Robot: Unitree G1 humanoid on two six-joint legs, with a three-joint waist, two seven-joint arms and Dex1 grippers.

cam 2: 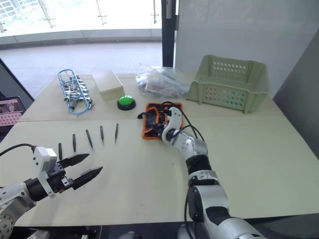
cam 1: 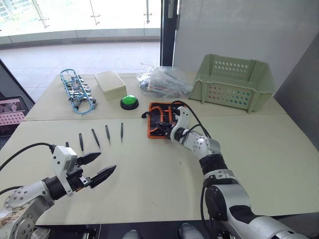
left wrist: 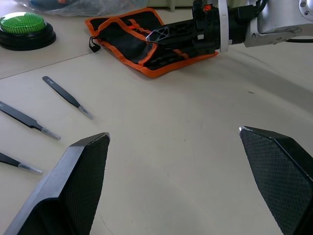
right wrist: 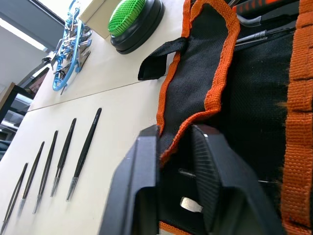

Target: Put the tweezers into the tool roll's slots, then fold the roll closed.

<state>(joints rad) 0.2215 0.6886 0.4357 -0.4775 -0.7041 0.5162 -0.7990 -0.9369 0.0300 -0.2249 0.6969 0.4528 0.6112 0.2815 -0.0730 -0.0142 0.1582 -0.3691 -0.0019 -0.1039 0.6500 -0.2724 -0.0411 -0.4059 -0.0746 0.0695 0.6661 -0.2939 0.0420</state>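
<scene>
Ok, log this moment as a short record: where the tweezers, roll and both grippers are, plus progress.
tweezers: five in a row on the table, none in slots
tool roll: lying partly open beyond them, near the green button
left gripper: open, holding nothing, close to the row
right gripper: fingers nipping the roll's orange edge
progress: no tweezers stowed yet

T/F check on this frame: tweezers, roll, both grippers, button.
1. All five tweezers lie on the table, none in the tool roll. True.
2. The left gripper holds a tweezer. False: it is open and empty.
3. The right gripper is at the roll's orange edge. True.
4. The green button sits inside the basket. False: it sits on the table beside the roll.
</scene>
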